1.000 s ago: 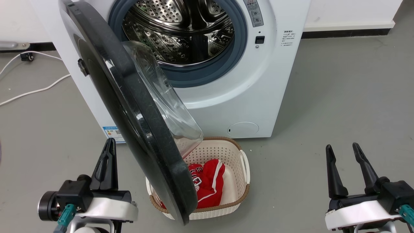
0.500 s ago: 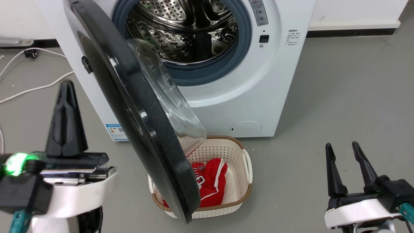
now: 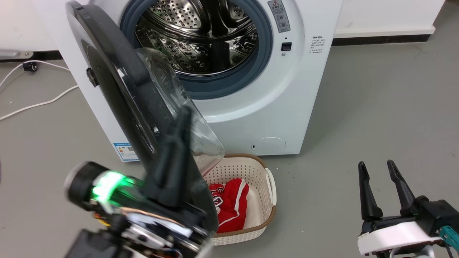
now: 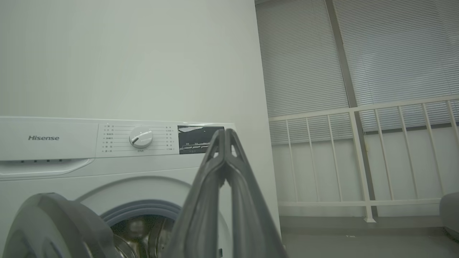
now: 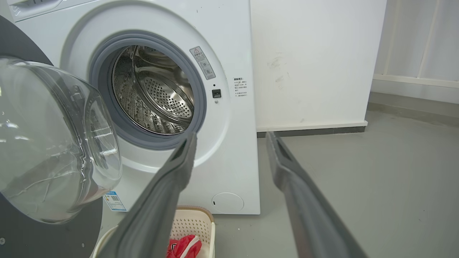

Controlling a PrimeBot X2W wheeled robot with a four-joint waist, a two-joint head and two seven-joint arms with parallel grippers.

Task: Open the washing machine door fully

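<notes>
Head view gives us the washing machine door (image 3: 123, 89), hinged on the left of the white washing machine (image 3: 308, 107) and swung roughly halfway out. Its black rim is edge-on to us and its glass bowl (image 3: 163, 82) faces the steel drum (image 3: 200, 36). The lower rim hangs over a laundry basket (image 3: 236, 168) holding a red garment (image 3: 231, 204).

Our left claw (image 3: 184, 113) rises in front of the door's inner side, but it is blurred, so we cannot tell whether it touches. We judge it sits there, clenched into one narrow blade, to shove the door outward from inside rather than grip it, since the door is not yet fully open. Our right claw (image 3: 375, 165) sits low on the right, released and empty, well apart from the machine, probably to keep clear of the door's sweep.

Left wrist view sharpens what the head view blurs: both fingers are pressed together with nothing between them. It also shows the program dial (image 4: 140, 137) above, and the door's rim at lower left. Right wrist view shows the bowl's bulge side-on, standing clear of the drum opening.
</notes>
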